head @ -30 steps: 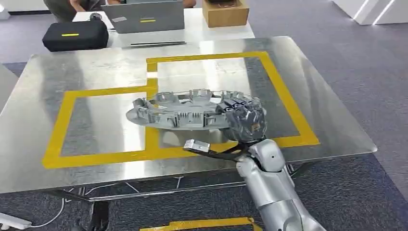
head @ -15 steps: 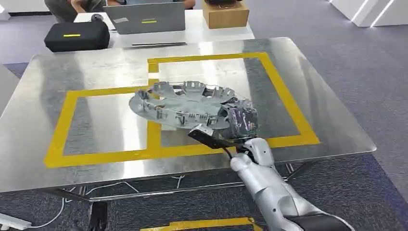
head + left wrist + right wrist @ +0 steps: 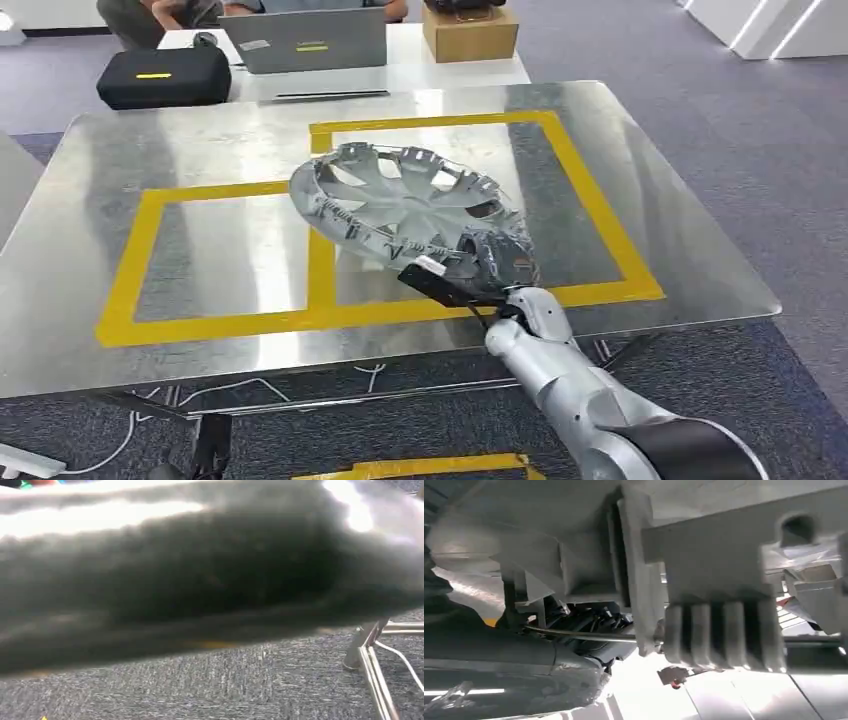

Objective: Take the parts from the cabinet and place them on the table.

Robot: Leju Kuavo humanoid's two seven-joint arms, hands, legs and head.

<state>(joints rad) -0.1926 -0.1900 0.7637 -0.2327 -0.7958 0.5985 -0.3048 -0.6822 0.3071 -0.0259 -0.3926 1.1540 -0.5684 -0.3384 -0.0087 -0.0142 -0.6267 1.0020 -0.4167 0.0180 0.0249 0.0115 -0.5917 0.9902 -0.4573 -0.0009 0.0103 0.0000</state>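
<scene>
A black case [image 3: 163, 76] with a yellow label, no writing legible, is seen beyond the metal table [image 3: 200, 240]. A grey wheel cover [image 3: 400, 205] is held tilted above the table's yellow tape, gripped at its near rim by the right hand [image 3: 490, 262].

From my head view the room is evenly and brightly lit from above, and the steel table [image 3: 200, 330] throws back broad, soft white glare with only faint shadows under what stands over it. My left wrist view is badly smeared: a big dark blurred shape with a hot white highlight, while the carpet [image 3: 250, 690] beyond it stays fairly sharp. My right wrist view is dim and soft at close range, with blown-out white patches.
</scene>
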